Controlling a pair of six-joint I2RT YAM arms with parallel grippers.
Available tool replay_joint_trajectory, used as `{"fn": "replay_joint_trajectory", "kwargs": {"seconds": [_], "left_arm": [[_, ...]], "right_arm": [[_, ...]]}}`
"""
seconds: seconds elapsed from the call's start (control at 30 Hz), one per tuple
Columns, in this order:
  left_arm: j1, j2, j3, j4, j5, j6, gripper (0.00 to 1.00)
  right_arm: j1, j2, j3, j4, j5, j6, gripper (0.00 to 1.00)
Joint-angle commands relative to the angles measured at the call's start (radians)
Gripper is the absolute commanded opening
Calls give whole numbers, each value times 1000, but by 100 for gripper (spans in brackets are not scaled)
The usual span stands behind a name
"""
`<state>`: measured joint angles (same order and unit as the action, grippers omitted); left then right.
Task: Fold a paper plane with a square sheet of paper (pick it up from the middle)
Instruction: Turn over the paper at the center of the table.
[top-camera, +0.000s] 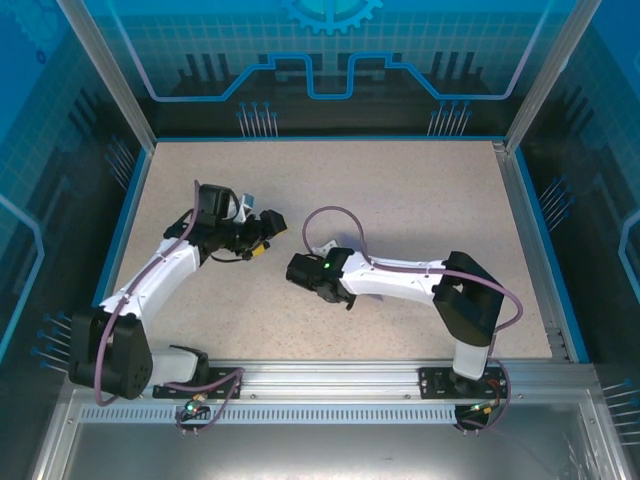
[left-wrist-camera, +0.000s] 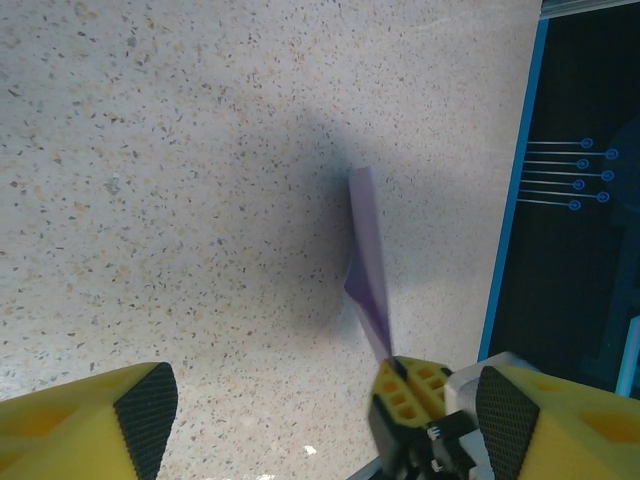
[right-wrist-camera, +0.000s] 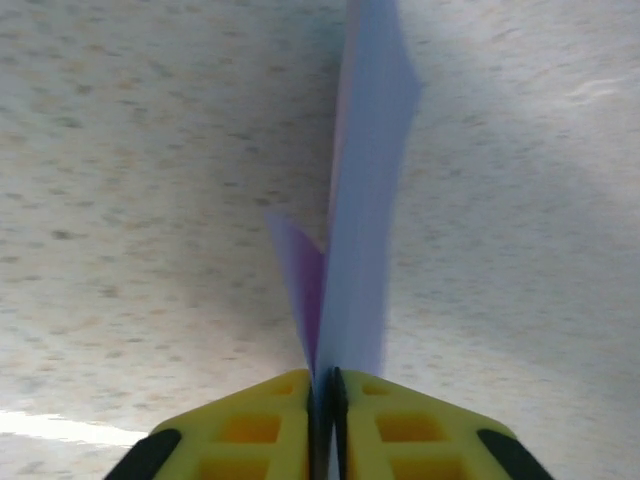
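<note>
From above, the left gripper (top-camera: 266, 228) hangs over the table (top-camera: 420, 200) at about 10 o'clock of the right gripper (top-camera: 299, 270), the two near each other. In the left wrist view, the left gripper's jaws stand wide apart and empty, and the paper plane (left-wrist-camera: 368, 250) points to 12 o'clock from the right gripper's tips. In the right wrist view, those jaws pinch the paper plane, which rises edge-on toward 12 o'clock.

Speckled beige tabletop (top-camera: 400, 200) with a blue rim (top-camera: 330, 138) — black-and-blue panels (top-camera: 450, 50) with circuit-style graphics on three sides, silver aluminium rail (top-camera: 330, 375) up front. Light's even, shadows soft.
</note>
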<state>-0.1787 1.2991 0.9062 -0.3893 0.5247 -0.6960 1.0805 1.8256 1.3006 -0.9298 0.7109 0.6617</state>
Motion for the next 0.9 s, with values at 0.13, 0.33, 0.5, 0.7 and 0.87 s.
{"fn": "replay_joint_trajectory", "kwargs": {"seconds": [0.13,0.33,0.5,0.7,0.87], "left_arm": [[18,12,-29,-25,52,36,82],[17,36,-43,-9,82,40,82],[-2,69,-57,17,118,44,82],[-102,119,-31,41,83,44,78],[-239,173,20,50,2,53,72]], "right_arm": [[21,39,-29,215,-236,-13,25],[-8,-20,-113,381,-383,-20,42],[-73,-153,-259,568,-554,-20,53],[-186,-372,-413,619,-650,-17,53],[-340,-508,-584,645,-751,22,51]]}}
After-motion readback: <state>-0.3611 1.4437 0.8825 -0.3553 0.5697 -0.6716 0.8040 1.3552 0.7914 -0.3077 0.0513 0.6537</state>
